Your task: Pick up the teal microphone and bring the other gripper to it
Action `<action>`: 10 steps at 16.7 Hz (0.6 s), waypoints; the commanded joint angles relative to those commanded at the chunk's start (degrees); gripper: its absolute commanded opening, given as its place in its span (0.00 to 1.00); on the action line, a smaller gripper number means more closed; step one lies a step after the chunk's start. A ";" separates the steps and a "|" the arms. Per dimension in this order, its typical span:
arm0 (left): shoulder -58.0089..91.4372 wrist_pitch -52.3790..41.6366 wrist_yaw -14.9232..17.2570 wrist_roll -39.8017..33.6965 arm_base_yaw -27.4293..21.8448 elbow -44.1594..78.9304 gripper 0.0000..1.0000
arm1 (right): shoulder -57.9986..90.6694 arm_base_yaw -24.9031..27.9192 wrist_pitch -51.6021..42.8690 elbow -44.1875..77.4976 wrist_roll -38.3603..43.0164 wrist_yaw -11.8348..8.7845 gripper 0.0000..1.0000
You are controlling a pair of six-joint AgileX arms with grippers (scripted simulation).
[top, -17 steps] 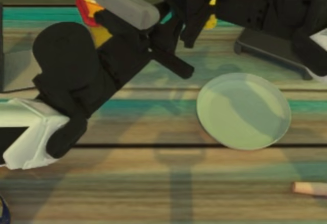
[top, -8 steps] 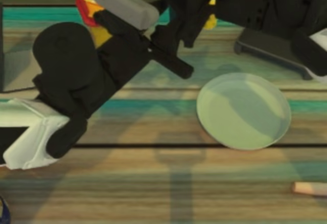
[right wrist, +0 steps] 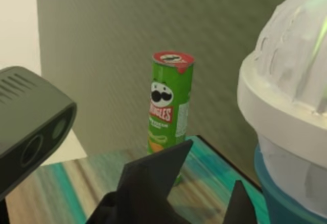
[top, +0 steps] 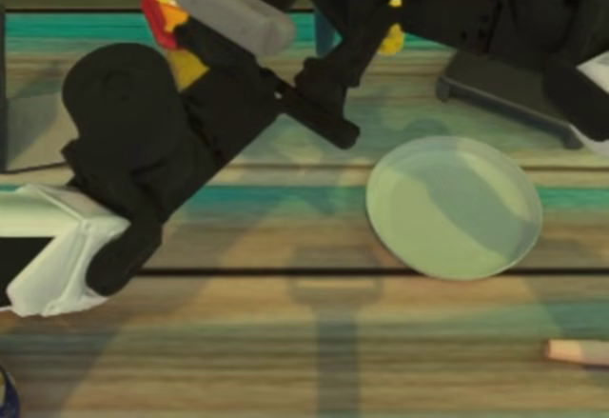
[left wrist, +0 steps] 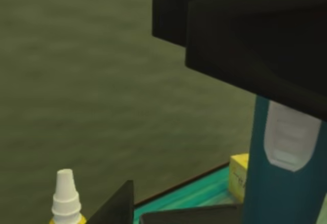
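Since a second ago, left gripper point(top: 324, 123), black with a grey rounded bar, has spread its fingers open beside the all-black right gripper point(top: 357, 42); their fingertips now overlap at table's far edge. Right fingers pinch the slim teal microphone point(left wrist: 281, 183) with white rounded head point(right wrist: 291, 86). Left finger spacing: open.

Matt wood-grain table point(top: 285, 361), smooth pale plate point(top: 455, 207), matt teal microphone point(left wrist: 286, 183), matt black pincers.
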 joint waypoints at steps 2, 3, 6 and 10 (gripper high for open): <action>0.00 0.00 0.00 0.00 0.00 0.00 1.00 | 0.00 0.00 0.00 0.00 0.00 0.00 0.00; 0.00 0.00 0.00 0.00 0.00 0.00 1.00 | 0.00 0.00 0.00 0.00 0.00 0.00 0.00; -0.30 -0.09 -0.31 0.36 0.66 -1.48 1.00 | -0.86 -0.54 0.01 0.09 -0.08 -0.32 0.00; -8.37 -0.44 0.67 0.21 2.68 -9.31 1.00 | -3.48 -3.97 0.19 -2.55 -0.11 -4.13 0.00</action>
